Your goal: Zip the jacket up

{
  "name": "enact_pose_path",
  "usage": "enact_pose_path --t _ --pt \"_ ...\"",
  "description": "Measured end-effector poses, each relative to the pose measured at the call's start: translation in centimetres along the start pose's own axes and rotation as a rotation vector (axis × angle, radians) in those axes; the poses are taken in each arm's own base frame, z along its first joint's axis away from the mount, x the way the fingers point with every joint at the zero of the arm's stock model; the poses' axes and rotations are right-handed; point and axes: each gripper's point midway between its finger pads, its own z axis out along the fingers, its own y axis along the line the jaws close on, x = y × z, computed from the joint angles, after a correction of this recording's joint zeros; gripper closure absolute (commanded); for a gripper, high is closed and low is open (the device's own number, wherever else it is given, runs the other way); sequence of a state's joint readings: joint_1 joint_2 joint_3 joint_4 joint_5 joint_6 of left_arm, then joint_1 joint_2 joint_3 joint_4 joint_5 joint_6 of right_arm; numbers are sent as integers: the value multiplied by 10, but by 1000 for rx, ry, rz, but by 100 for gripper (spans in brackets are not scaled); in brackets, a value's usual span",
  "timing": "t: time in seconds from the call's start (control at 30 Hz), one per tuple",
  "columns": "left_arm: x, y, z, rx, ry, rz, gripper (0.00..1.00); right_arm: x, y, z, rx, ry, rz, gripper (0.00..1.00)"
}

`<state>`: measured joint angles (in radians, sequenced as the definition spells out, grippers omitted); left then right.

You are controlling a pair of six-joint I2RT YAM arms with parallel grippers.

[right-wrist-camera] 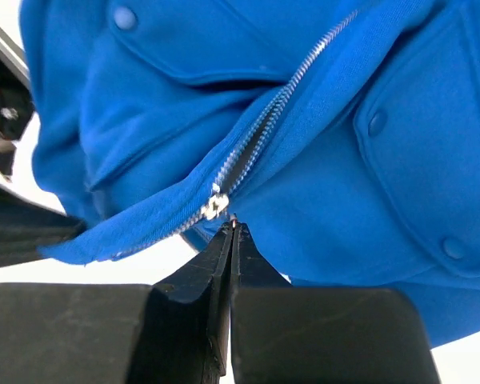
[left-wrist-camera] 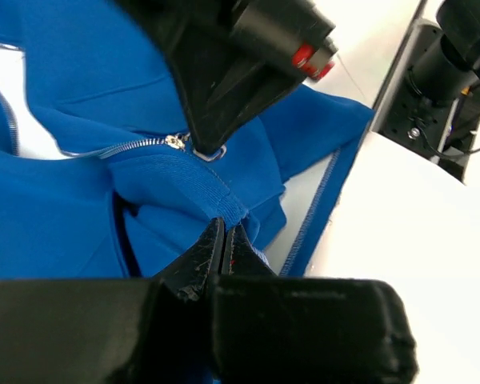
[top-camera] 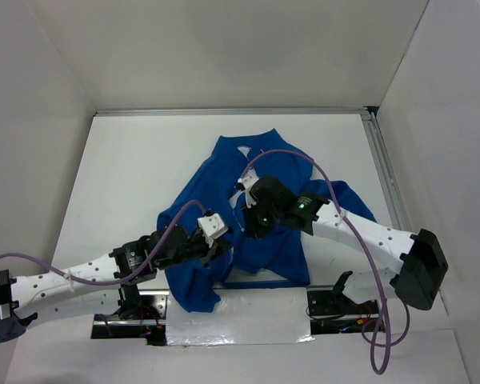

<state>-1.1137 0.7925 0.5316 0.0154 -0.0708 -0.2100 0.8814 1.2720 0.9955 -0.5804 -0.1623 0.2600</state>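
The royal-blue jacket (top-camera: 268, 180) lies crumpled in the middle of the white table, collar towards the far side. My right gripper (top-camera: 252, 226) is shut on the zipper pull just below the pale metal slider (right-wrist-camera: 216, 206), with the tips (right-wrist-camera: 233, 226) right against it. Above the slider the two zipper edges part slightly. My left gripper (left-wrist-camera: 224, 230) is shut on the ribbed blue hem (left-wrist-camera: 184, 188) just below the slider (left-wrist-camera: 176, 142). In the left wrist view the right gripper (left-wrist-camera: 210, 150) comes down from above onto the pull. In the top view the left gripper (top-camera: 222, 242) sits close beside the right one.
White walls enclose the table on three sides. A metal rail (top-camera: 384, 172) runs along the table's right edge. Black arm mounts (top-camera: 336, 296) and cables sit at the near edge; one mount also shows in the left wrist view (left-wrist-camera: 432, 88). A purple cable (top-camera: 328, 180) arcs over the jacket.
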Motion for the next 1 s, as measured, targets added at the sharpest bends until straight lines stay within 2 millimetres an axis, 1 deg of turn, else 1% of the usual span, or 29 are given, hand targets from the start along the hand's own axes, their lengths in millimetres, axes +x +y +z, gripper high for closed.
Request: enact_pose_path --t 0.07,0.13,0.17,0.2,0.23,0.27,0.3,0.33,0.4,0.43,0.57,0.63,0.7,0.73,0.77,0.8,0.83,0.9,0.93,1.0 --pt "1 -4 1 17 9 -2 100 5 -7 7 33 27 9 100" --pt "2 -5 0 24 15 -2 100 2 -13 17 71 52 30 100" --pt "3 -3 -1 14 21 -2 100 -7 -15 22 92 53 46 100" --pt "5 1 -2 -7 27 -1 100 -22 -16 28 106 43 63 100" --pt "6 7 -4 -38 25 -2 100 -32 -17 31 117 38 84 100" --pt "5 14 -5 -74 18 -3 100 -54 -18 38 118 28 109 100" --pt "3 23 -8 -119 3 -9 100 -66 -20 43 109 32 131 100" --pt "0 31 -10 -157 -11 -14 100 -76 -21 46 92 40 156 100" --pt "-1 42 -15 -217 -28 -36 100 -87 -22 53 40 85 205 100" --pt "2 44 -16 -230 -28 -44 100 -88 -22 55 24 103 220 100" --pt "20 43 -18 -222 -7 -81 100 -77 -22 61 0 161 235 100" --pt "19 41 -20 -215 -18 -98 100 -75 -20 60 -14 161 229 100" --pt "18 38 -21 -202 -27 -126 100 -67 -18 55 -37 149 212 100" --pt "19 35 -21 -192 -23 -141 91 -62 -18 53 -47 129 198 100" --pt "21 31 -20 -178 -16 -154 77 -52 -18 47 -50 107 183 100" --pt "22 27 -20 -159 -10 -162 44 -45 -18 40 -54 91 174 100" --pt "24 17 -19 -115 3 -179 34 -43 -27 36 -7 45 144 100" --pt "32 -10 -20 2 49 -203 19 -43 -51 27 108 -43 119 100" --pt "35 -21 -21 46 71 -210 1 -42 -62 23 164 -86 112 100" --pt "39 -30 -22 78 110 -240 1 -34 -67 19 222 -132 87 100"
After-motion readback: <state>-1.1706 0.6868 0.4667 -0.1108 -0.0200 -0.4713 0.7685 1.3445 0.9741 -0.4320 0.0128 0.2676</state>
